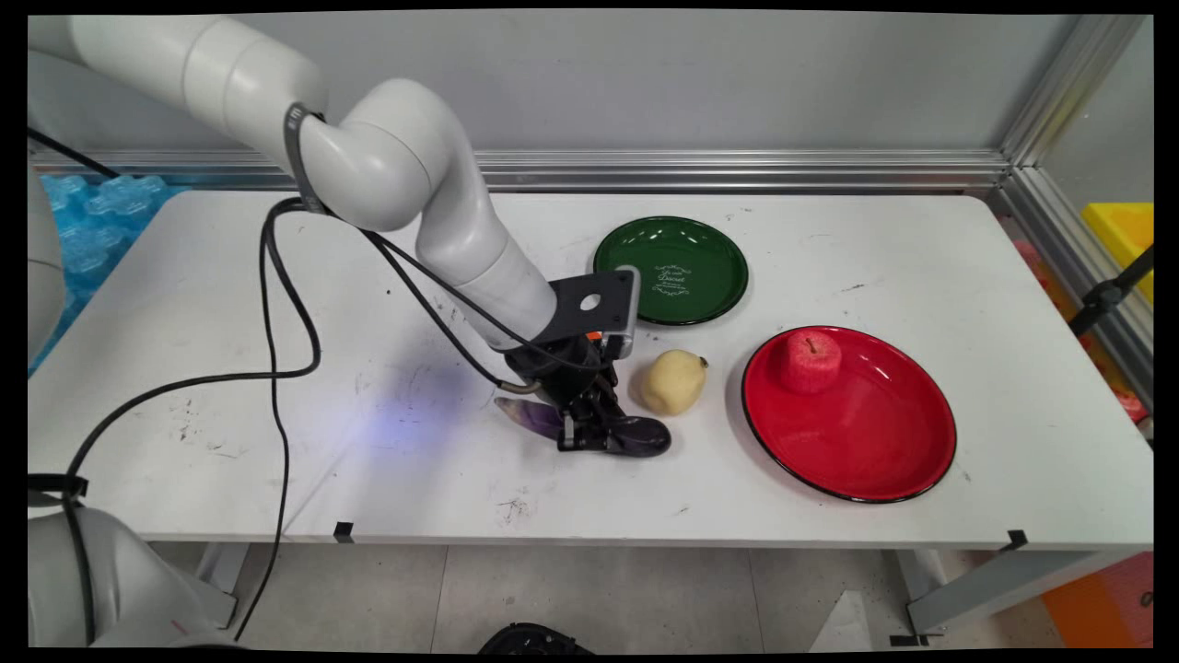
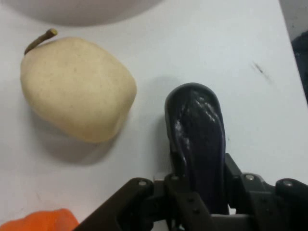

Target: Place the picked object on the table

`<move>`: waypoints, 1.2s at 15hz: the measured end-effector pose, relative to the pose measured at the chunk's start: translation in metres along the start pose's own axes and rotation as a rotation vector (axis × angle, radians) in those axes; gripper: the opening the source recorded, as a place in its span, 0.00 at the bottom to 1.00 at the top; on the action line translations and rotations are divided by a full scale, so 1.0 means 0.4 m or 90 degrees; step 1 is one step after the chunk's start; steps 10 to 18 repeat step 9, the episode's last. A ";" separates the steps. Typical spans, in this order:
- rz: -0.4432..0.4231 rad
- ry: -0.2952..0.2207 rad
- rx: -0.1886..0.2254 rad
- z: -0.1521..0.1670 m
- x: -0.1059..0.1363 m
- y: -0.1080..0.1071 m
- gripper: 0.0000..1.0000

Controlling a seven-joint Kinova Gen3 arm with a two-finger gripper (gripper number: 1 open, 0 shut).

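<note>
While low over the white counter, jaws closed round a dark purple eggplant, gripped across its middle with the rounded end sticking out beyond the fingers. In the hand view, same eggplant pinched between the black linkage, lying on the counter surface. Just beside it, apart, a pale yellow pear with a short brown stem. Farther right, a red plate carrying a red apple near its upper left rim. Behind the pear, a green plate with white lettering.
</note>
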 end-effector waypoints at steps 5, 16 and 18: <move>-0.001 0.007 0.000 0.021 0.001 -0.005 1.00; -0.001 0.013 0.002 -0.001 -0.003 -0.013 1.00; -0.001 0.013 0.002 -0.001 -0.003 -0.013 1.00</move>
